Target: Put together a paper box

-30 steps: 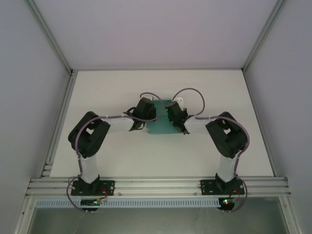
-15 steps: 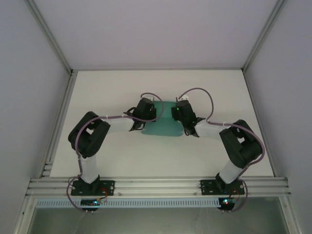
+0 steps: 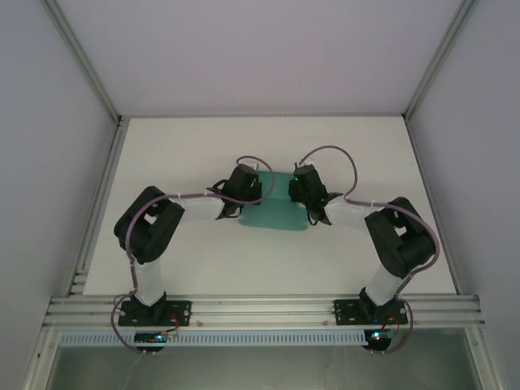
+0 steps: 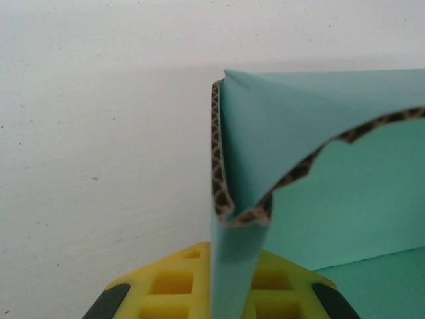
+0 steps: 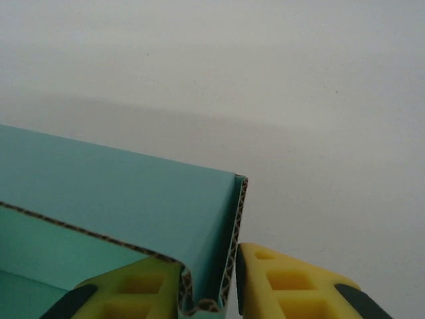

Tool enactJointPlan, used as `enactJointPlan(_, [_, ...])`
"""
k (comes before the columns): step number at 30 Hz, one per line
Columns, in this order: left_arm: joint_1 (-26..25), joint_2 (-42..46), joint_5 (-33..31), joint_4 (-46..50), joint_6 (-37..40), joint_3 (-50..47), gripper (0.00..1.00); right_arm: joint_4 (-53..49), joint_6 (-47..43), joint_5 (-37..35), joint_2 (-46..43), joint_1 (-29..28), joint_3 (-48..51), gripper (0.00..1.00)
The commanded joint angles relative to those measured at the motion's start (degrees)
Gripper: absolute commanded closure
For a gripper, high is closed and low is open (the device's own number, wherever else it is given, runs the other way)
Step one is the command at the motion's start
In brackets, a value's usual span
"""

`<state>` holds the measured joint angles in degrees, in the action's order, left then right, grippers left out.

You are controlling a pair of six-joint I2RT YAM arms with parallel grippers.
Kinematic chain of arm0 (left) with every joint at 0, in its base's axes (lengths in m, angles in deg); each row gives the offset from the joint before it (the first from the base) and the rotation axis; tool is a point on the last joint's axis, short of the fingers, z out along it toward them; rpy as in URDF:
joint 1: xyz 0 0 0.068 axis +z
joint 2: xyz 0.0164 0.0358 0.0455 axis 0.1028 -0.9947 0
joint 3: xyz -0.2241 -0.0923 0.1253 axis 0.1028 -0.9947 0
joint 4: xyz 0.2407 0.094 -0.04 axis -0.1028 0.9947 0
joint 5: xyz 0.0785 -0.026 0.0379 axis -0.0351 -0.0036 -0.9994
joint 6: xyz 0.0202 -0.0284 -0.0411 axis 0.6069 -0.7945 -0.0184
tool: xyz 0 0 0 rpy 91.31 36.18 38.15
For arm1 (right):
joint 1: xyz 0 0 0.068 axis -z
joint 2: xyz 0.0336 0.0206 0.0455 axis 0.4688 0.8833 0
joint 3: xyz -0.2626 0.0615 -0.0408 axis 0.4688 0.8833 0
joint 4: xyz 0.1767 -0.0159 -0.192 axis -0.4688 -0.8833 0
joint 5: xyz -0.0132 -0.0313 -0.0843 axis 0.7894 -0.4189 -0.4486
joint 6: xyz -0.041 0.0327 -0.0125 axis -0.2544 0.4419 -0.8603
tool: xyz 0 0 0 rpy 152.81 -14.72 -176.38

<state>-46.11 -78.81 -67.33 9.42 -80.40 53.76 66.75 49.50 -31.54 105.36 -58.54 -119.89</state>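
Observation:
The paper box [image 3: 276,214] is teal-green corrugated card, partly folded, lying mid-table between my two wrists. My left gripper [image 3: 244,190] is at its left side. In the left wrist view its yellow fingers [image 4: 169,286] are shut on a doubled-over upright wall of the paper box [image 4: 319,199], with the brown fluted edge curling above them. My right gripper [image 3: 305,190] is at the box's right side. In the right wrist view its fingers [image 5: 292,289] stand slightly open around a folded wall of the paper box [image 5: 119,193]. The box's base is partly hidden under both wrists.
The white table [image 3: 203,146] runs out to a metal frame rail [image 3: 97,203] on the left. An aluminium rail [image 3: 260,309] carrying both arm bases crosses the near edge. Purple cables [image 3: 325,150] loop above the wrists.
The right arm swung outward to the right, its jaws opened, and they are now closing on the box's right wall. More teal card now shows between the wrists. The left arm has not moved.

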Motion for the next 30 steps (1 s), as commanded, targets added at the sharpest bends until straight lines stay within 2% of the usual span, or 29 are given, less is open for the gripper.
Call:
enactJointPlan(1, [0.42,2.28,-0.95,-0.95,-0.33,0.26,1.0,-6.99,2.67,-4.28,3.3,1.22,-2.44,0.78])
enactJointPlan(3, [0.39,2.73,-2.0,-0.6,-0.6,0.24,1.0,-11.42,4.76,-7.5,4.8,1.14,-4.5,0.86])
enactJointPlan(5, [0.3,3.55,-3.19,-0.27,-0.95,-0.05,1.0,-17.41,8.7,-14.65,6.32,1.0,-6.85,0.95])
enactJointPlan(10, [0.17,5.52,-6.63,1.64,-1.32,0.01,1.0,-37.53,21.98,-34.93,9.88,-0.26,-13.99,1.0])
enactJointPlan(12, [0.19,6.05,-7.2,2.45,-1.22,0.18,1.0,-44.02,27.33,-39.11,11.76,-0.15,-16.35,1.0])
enactJointPlan(16, [-0.07,6.43,-7.4,3.18,-1.6,0.64,1.0,-52.21,36.55,-42.3,16.12,0.19,-20.16,1.0])
enactJointPlan(18, [-0.2,6.45,-6.86,3.18,-1.61,0.81,1.0,-49.11,34.2,-41.79,17.01,0.14,-20.19,1.0])
enactJointPlan(20, [-0.14,6.19,-5.89,3.01,-1.87,0.94,1.0,-31.65,23.31,-36.48,15.97,-0.3,-15.81,1.0])
enactJointPlan(21, [-0.14,6.0,-5.4,2.92,-1.78,1.05,1.0,-22.25,18.92,-30.27,15.15,0.19,-12.47,1.0])
enactJointPlan(22, [-0.14,5.74,-4.68,2.89,-1.6,1.17,1.0,-12.75,16.45,-21.99,13.86,1.43,-8.75,0.96])
enactJointPlan(24, [-0.16,5.09,-4.2,2.64,-1.77,1.38,1.0,1.65,14.91,-8.31,12.71,4.46,-3.18,0.89])
enactJointPlan(25, [-0.14,4.9,-4.06,2.65,-1.86,1.44,1.0,8.43,12.15,-5.7,12.53,5.47,-1.19,0.88])
enactJointPlan(26, [-0.12,4.62,-3.93,2.51,-1.78,1.42,1.0,11.39,10.95,-3.07,12.28,5.79,-0.15,0.84])
enactJointPlan(28, [-0.09,4.17,-3.92,2.3,-1.7,1.43,1.0,13.96,7.06,-0.54,10.94,5.32,0.72,0.68])
enactJointPlan(30, [-0.14,3.64,-4.26,2.31,-1.5,1.7,1.0,15.69,2.55,2.86,8.63,3.97,1.97,0.61])
